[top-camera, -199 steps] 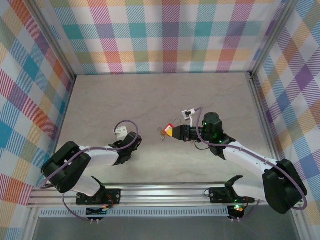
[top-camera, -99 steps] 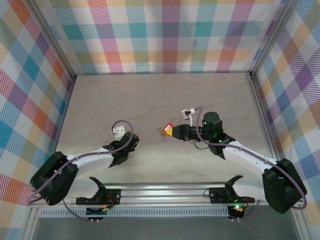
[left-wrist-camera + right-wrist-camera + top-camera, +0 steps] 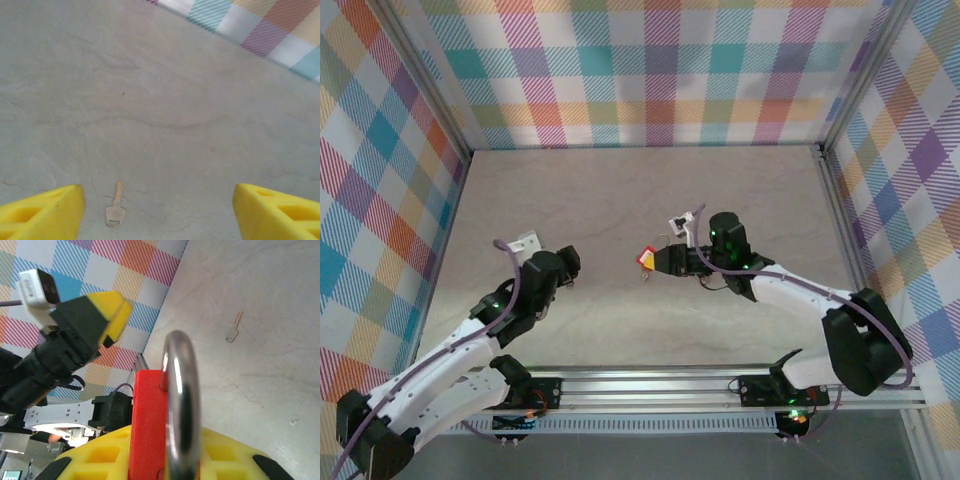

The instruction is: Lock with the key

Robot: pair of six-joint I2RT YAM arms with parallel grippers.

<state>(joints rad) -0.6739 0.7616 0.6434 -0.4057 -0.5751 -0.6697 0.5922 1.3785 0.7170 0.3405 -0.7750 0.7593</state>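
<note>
Red blocky padlock (image 3: 146, 425) with a smooth steel shackle (image 3: 180, 405) sits clamped in the right gripper (image 3: 658, 261); the left gripper (image 3: 159, 212) spreads its yellow fingers (image 3: 40, 210) high over the table, where a flat key (image 3: 115, 214) lies.

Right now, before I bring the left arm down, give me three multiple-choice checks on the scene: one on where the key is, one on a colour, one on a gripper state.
1. Where is the key?
A. lying flat on the table
B. stuck on the back wall
C. on the metal rail

2. What colour is the body of the padlock held by the right gripper?
A. blue
B. red
C. green

3. How is the left gripper?
A. shut on the key
B. shut on nothing
C. open

Answers:
1 A: the key lies on bare table, with nothing touching it.
2 B: the body is red under a silver shackle, clamped between yellow fingers.
3 C: the two yellow fingers stand wide apart, and the key lies on the table well below them, seen through the gap, nearer the left one.
</note>
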